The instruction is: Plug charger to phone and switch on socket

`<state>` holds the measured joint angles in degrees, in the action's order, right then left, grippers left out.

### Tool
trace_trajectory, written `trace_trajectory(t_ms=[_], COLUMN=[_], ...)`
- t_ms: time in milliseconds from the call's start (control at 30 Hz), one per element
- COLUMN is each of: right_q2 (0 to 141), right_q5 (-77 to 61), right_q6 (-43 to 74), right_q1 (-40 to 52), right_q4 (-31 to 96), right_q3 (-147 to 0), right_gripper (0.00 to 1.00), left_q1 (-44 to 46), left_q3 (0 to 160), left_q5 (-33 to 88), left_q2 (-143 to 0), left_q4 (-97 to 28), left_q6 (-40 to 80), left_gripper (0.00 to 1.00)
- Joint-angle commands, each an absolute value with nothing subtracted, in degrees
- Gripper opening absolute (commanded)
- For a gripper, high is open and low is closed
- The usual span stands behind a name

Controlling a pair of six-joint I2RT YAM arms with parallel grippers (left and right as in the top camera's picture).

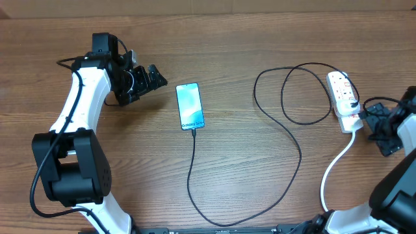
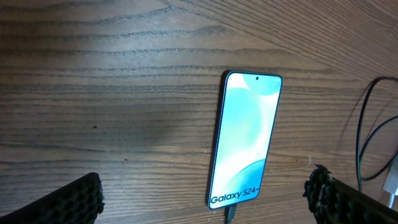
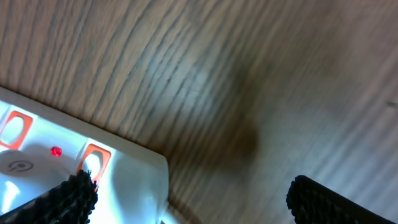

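The phone [image 1: 190,106] lies flat in the middle of the table, its screen lit cyan; it also shows in the left wrist view [image 2: 245,140]. The charger's black connector [image 1: 194,132] sits in the phone's near end [image 2: 230,214], and its cable loops right to the socket [image 1: 343,97]. My left gripper [image 1: 148,83] is open and empty, left of the phone [image 2: 205,186]. My right gripper [image 1: 375,127] is open just right of the socket's near end. In the right wrist view the gripper [image 3: 193,190] has one finger over the socket [image 3: 124,180], by an orange-red switch and a small red light.
The socket's white lead [image 1: 331,175] runs to the table's front edge. The charger cable's loops [image 1: 286,97] lie between phone and socket. The table is bare wood.
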<state>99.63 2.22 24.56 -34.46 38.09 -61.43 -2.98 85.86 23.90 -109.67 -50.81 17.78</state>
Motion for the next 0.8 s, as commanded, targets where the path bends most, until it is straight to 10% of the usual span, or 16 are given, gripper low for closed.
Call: trace_trajectory(t_ms=[0,767], right_q2=[101.3,102.8], right_q5=[1.4,3.1], right_q6=[23.0,20.9], right_q1=[-33.4,-31.1], right_q4=[36.4,33.3], right_q3=[-61.0,-59.9], right_gripper=[0.98,0.99], left_q1=[-2.5,-2.5], left_q3=[86.3,86.3], left_q5=[23.5,23.5], left_q2=[-109.2,-109.2], left_q4=[-50.8,-50.8], left_q6=[17.1,17.1], left_gripper=[1.00,1.00])
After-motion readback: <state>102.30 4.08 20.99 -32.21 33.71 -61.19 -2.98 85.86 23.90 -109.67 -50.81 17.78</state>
